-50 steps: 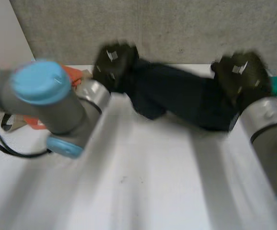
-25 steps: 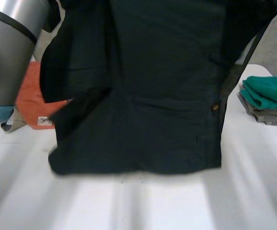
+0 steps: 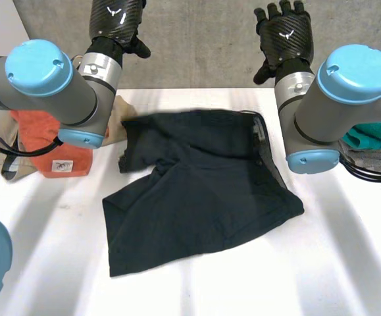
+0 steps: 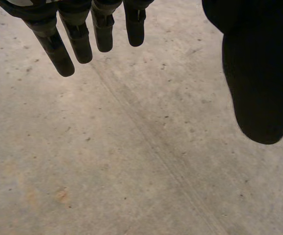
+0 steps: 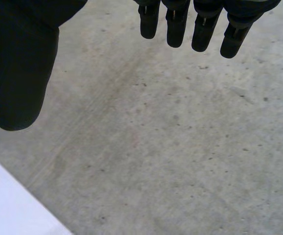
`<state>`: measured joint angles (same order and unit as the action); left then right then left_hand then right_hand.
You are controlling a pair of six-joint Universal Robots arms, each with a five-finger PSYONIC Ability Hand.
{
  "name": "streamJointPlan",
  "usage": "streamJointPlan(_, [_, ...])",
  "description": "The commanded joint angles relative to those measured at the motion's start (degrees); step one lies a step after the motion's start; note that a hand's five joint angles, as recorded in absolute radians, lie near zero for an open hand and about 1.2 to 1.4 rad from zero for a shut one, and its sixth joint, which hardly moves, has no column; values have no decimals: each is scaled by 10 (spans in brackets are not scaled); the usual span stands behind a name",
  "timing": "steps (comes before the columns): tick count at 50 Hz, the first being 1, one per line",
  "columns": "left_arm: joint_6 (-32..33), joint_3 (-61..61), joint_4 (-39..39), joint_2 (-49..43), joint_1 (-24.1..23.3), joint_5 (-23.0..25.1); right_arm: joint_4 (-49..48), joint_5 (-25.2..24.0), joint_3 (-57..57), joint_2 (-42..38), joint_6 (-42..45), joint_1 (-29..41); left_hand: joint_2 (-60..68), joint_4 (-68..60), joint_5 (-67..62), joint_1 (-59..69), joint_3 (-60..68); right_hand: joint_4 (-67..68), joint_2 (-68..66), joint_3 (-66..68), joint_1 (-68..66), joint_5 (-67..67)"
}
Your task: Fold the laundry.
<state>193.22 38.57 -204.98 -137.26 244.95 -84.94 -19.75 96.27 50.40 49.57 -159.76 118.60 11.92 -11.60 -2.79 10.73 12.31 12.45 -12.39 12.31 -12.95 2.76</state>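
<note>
I see the dark garment [image 3: 197, 191] lying on the white table [image 3: 256, 283], roughly in the middle between my two arms and free of both hands. It is spread out but rumpled: one flap is bunched up at its far left corner, its near edge runs slanted across the table, and a seam or placket runs down its right side. It may be a shirt or a pair of shorts; from the head view I cannot tell which. My left hand [image 3: 114, 20] is raised above the far edge of the table in front of the grey wall [image 3: 203, 46], well apart from the cloth. In the left wrist view that hand [image 4: 77, 39] has its fingers [image 4: 58, 54] straight and spread and the thumb [image 4: 258, 78] standing off to the side, with nothing between them but bare grey concrete. My right hand [image 3: 283, 33] is raised at the same height on the other side, fingers splayed. Its own wrist view shows the right hand [image 5: 202, 29] with fingers straight, the thumb [image 5: 19, 73] held wide, and nothing in its grasp. Behind the left arm [image 3: 58, 85] an orange cloth [image 3: 45, 148] lies at the table's left side, with a beige piece [image 3: 119, 113] just beside it, touching the garment's far left corner. At the right, behind the right arm [image 3: 335, 99], a teal cloth [image 3: 378, 131] sits on a grey one [image 3: 371, 158].
</note>
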Motion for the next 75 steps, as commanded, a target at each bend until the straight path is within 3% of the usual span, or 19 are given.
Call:
streamJointPlan(1, [-2,191,3,134,-3,-31,146,-34,88,94,15,-11,-19,16,28,-7,-23,-25,24,-23,29,-28])
streamJointPlan(4, [0,295,16,197,-8,-30,211,-86,154,140,35,-23,-9,5,17,3,-13,-25,24,-23,29,-28])
streamJointPlan(10, [2,492,128,332,-18,-30,282,-172,295,165,102,-77,74,-77,-65,86,70,-25,24,-23,29,-28])
streamJointPlan(17, [-1,649,251,386,-44,-33,222,-205,428,171,183,-120,107,-111,-99,119,104,32,-32,33,-27,29])
streamJointPlan(23, [-3,712,244,384,-50,-29,92,-210,489,157,194,-135,112,-116,-104,124,109,128,-128,129,-123,124])
streamJointPlan(28, [0,738,208,373,-40,-28,52,-222,495,127,189,-137,134,-137,-126,146,130,238,-239,240,-233,235])
streamJointPlan(29, [0,740,204,371,-40,-28,48,-225,495,121,190,-137,134,-138,-126,146,130,294,-294,295,-289,291])
streamJointPlan(31, [0,742,198,365,-40,-28,41,-229,494,116,190,-137,144,-148,-136,156,140,674,-675,675,-669,671])
streamJointPlan(34, [0,744,189,355,-42,-28,26,-231,496,117,190,-136,212,-215,-203,224,208,675,-676,677,-671,672])
streamJointPlan(43, [5,747,185,323,-47,-28,24,-223,516,127,185,-137,228,-232,-220,240,225,675,-676,677,-671,672])
streamJointPlan(46, [5,748,179,313,-47,-27,24,-222,523,132,180,-137,349,-352,-340,361,345,675,-676,677,-671,672])
streamJointPlan(50, [6,748,167,311,-47,-28,25,-219,526,145,170,-136,657,-660,-648,669,653,675,-676,677,-671,672])
streamJointPlan(51, [7,747,165,314,-47,-29,26,-218,526,149,169,-136,681,-684,-672,692,677,675,-676,677,-671,672])
streamJointPlan(68, [7,751,165,445,-47,-46,152,-210,531,269,160,-137,681,-684,-672,693,677,675,-676,677,-671,672])
streamJointPlan(71, [8,755,179,444,-47,-40,151,-208,531,267,154,-136,448,-451,-439,460,444,675,-676,677,-671,672])
streamJointPlan(75, [8,771,201,442,-47,-26,150,-199,522,260,106,-137,325,-328,-316,337,321,675,-676,677,-671,672])
